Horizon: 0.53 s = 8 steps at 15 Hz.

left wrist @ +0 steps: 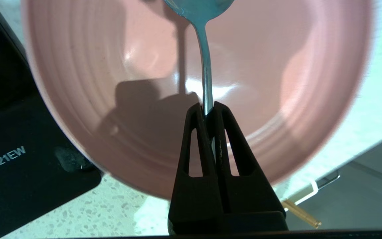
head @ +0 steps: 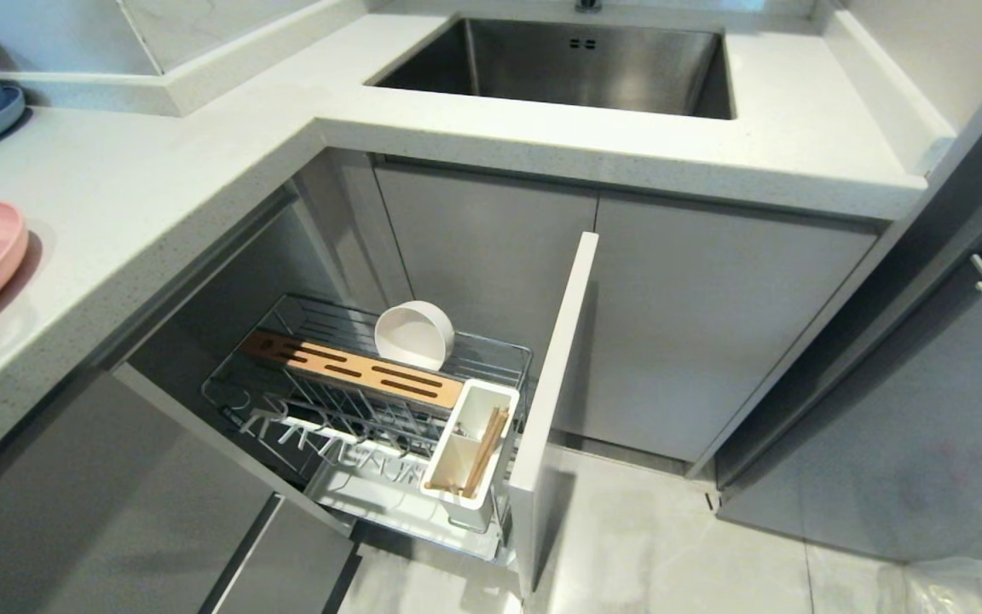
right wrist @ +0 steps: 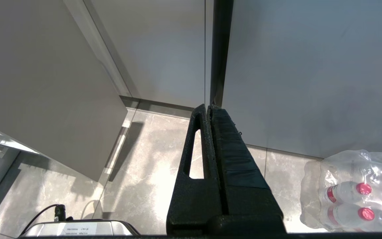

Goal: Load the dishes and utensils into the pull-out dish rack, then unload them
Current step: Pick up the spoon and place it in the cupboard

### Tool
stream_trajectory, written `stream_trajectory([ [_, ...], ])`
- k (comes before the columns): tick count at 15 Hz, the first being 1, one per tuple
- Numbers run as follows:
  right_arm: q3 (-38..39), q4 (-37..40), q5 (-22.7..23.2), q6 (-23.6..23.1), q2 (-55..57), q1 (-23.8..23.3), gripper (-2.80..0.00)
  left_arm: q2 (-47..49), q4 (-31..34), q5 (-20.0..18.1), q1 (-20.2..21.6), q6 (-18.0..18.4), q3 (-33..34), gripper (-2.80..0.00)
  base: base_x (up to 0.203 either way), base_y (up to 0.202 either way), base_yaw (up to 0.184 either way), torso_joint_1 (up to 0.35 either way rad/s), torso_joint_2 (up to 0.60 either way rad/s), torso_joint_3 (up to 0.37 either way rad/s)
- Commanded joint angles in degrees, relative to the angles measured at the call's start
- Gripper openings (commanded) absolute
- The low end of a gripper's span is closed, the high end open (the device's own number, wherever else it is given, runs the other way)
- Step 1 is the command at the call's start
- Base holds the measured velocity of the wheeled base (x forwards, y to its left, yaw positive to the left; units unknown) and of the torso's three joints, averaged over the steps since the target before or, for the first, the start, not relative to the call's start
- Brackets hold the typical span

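The left gripper [left wrist: 210, 108] was seen from its wrist camera with its jaws closed on the thin handle of the silver spoon [left wrist: 204, 66], whose bowl pointed away over the pink plate [left wrist: 277, 83] lying on the speckled desk [left wrist: 370, 109]. The hold was taken on a narrow, smooth metal stem, so the spoon could be expected to swivel or slide out between the jaws on the way across, and a knock against the plate's rim could dislodge it. Beside the plate a black appliance [left wrist: 15, 149] was visible. The right gripper [right wrist: 210, 108] was parked low near the floor with its jaws pressed together on nothing. Farther off, in the head view, the pull-out rack [head: 286, 401] stood drawn out of the cabinet; the cream bowl [head: 413, 334] was propped on its side behind the wooden strip [head: 355, 368], and the chopsticks [head: 484, 452] leaned in the white caddy [head: 470, 452], a narrow target that the spoon could miss.
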Motion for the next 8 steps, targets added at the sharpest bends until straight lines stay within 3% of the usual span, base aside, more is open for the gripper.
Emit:
stream_trajectory([
  [1, 0.09, -0.01, 0.00, 0.01, 0.05, 0.01, -2.80, -2.08, -0.37, -0.17, -0.03, -0.25, 0.01, -2.80, 0.000, 0.000, 0.000, 0.000, 0.00, 0.000],
  [4, 0.09, -0.01, 0.00, 0.01, 0.05, 0.01, -2.80, -5.77, -1.01, -0.61, -1.88, -0.35, 0.01, -2.80, 0.000, 0.000, 0.000, 0.000, 0.00, 0.000],
  [8, 0.09, -0.01, 0.00, 0.01, 0.05, 0.01, -2.80, -9.56, -0.75, -1.60, -9.76, -0.98, 0.08, -2.80, 0.000, 0.000, 0.000, 0.000, 0.00, 0.000],
])
